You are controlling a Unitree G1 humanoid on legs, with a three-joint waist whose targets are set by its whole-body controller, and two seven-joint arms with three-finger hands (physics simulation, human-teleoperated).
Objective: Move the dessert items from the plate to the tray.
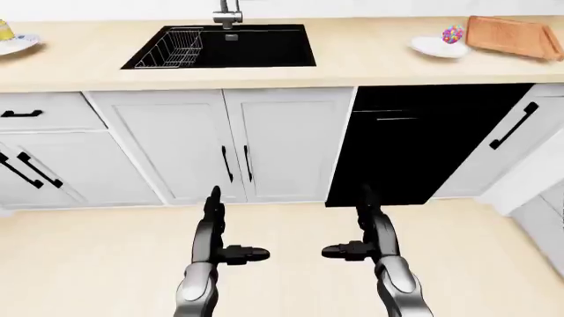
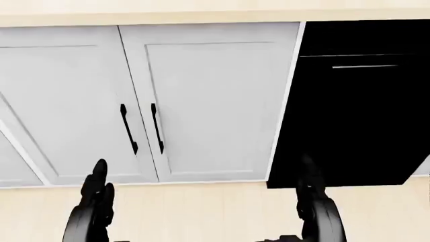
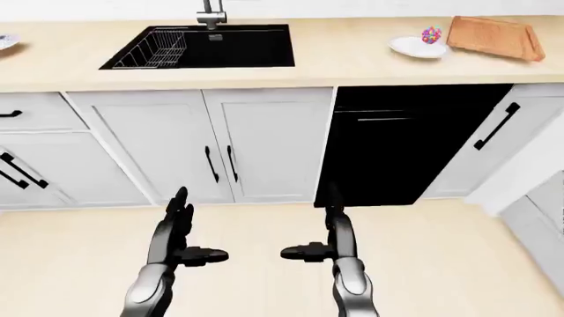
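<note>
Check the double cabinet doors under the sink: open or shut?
Shut. Both cabinet doors sit flush with the neighbouring fronts, handles side by side at the centre seam, no gap or interior showing under the sink.

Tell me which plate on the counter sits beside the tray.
The right plate, holding a colourful dessert, lies next to the wooden tray. The other plate lies far left, past the sink.

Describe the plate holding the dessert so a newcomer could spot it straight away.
Start at the black sink set in the light wooden counter and go right along the counter, as far as the black dishwasher panel below. The small white plate sits just left of the orange-brown wooden tray. It alone carries a pink, multicoloured-speckled dessert on its right side.
</note>
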